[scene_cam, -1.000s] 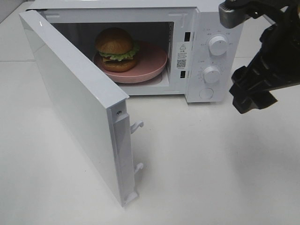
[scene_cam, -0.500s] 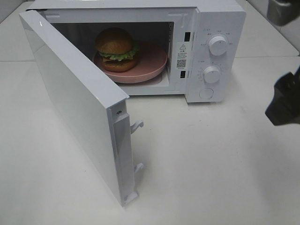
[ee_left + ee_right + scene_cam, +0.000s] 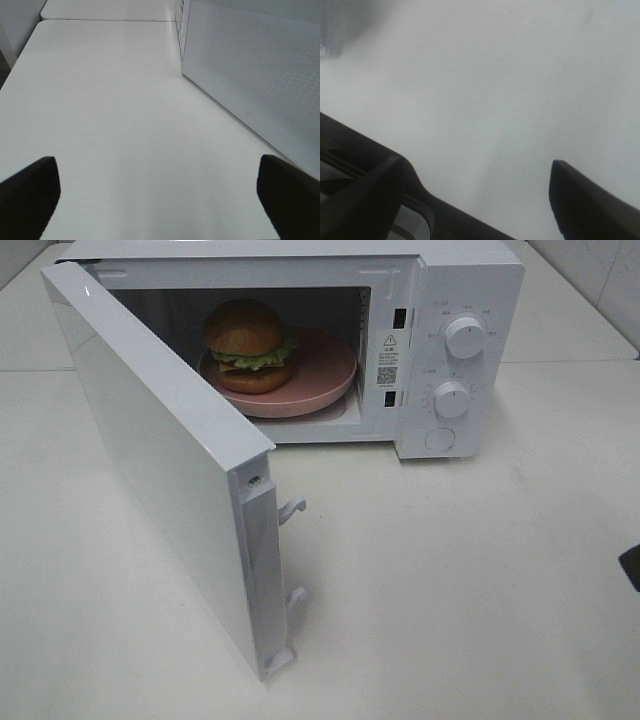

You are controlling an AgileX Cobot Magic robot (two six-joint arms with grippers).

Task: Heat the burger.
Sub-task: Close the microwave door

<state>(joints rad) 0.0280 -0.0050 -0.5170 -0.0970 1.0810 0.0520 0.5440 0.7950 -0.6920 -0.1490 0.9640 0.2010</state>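
In the wrist views the left gripper (image 3: 155, 200) and right gripper (image 3: 480, 195) hang spread, holding nothing, over the white table (image 3: 110, 125). Only the high view shows the burger (image 3: 248, 345) — at ten o'clock on the pink plate (image 3: 325, 375), inside the open-doored microwave (image 3: 450, 300).

Left gripper (image 3: 157, 175): jaws spread wide; empty
Right gripper (image 3: 475, 180): jaws apart; empty; low over the surface

Lab-like test bench: microwave (image 3: 480, 290) on white tables (image 3: 480, 590) (pushed together).
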